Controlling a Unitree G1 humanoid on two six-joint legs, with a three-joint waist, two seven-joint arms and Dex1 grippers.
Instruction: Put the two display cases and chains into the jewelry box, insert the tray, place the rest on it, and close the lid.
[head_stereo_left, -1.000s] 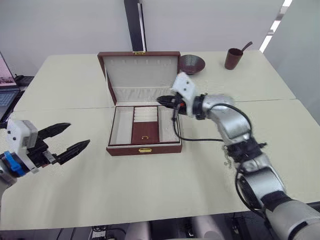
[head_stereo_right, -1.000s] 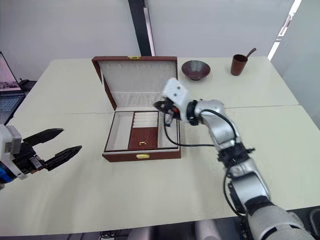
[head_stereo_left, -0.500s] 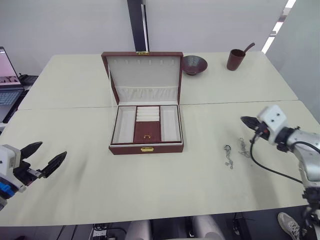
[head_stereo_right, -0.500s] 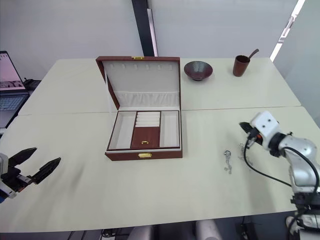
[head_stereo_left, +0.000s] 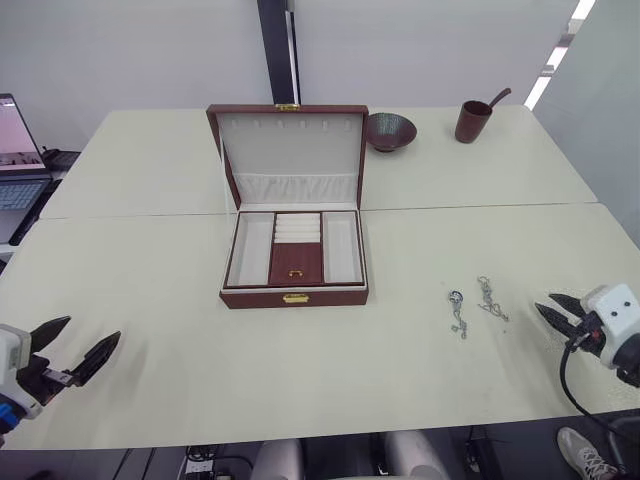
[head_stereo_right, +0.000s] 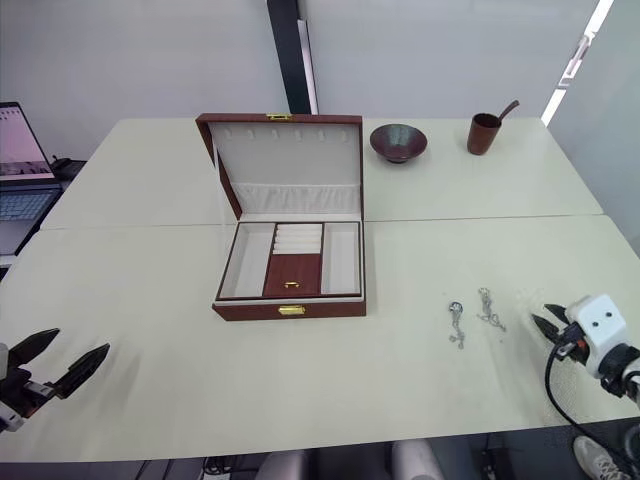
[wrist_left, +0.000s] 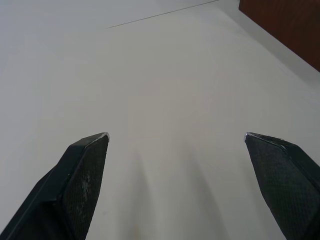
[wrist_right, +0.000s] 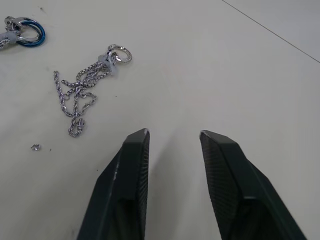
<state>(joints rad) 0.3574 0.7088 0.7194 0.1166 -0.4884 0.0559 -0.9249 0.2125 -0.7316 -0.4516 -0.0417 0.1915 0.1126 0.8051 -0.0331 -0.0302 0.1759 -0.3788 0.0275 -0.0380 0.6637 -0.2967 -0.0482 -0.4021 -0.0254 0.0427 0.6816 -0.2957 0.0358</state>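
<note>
The jewelry box (head_stereo_left: 250, 297) stands open mid-table, its lid (head_stereo_left: 290, 145) upright behind it. The tray (head_stereo_left: 296, 262) sits inside, showing its brown centre panel and gold pull. The display cases are out of view. Right of the box, two small silvery chain pieces lie on the table: one with a dark blue ring (head_stereo_left: 458, 312), one with a silver ring (wrist_right: 85, 87). My right gripper (head_stereo_left: 552, 306) is open, low over the table just right of them. My left gripper (head_stereo_left: 73, 345) is open near the front left edge, with nothing between its fingers.
A dark bowl (head_stereo_left: 388, 130) and a brown cup with a spoon (head_stereo_left: 470, 120) stand at the back right. A laptop (head_stereo_left: 15, 150) sits off the table's left side. A seam crosses the table behind the box.
My right arm has drawn back from over the box to the table's right edge, uncovering the two chain pieces. My left gripper has sunk toward the front left corner.
</note>
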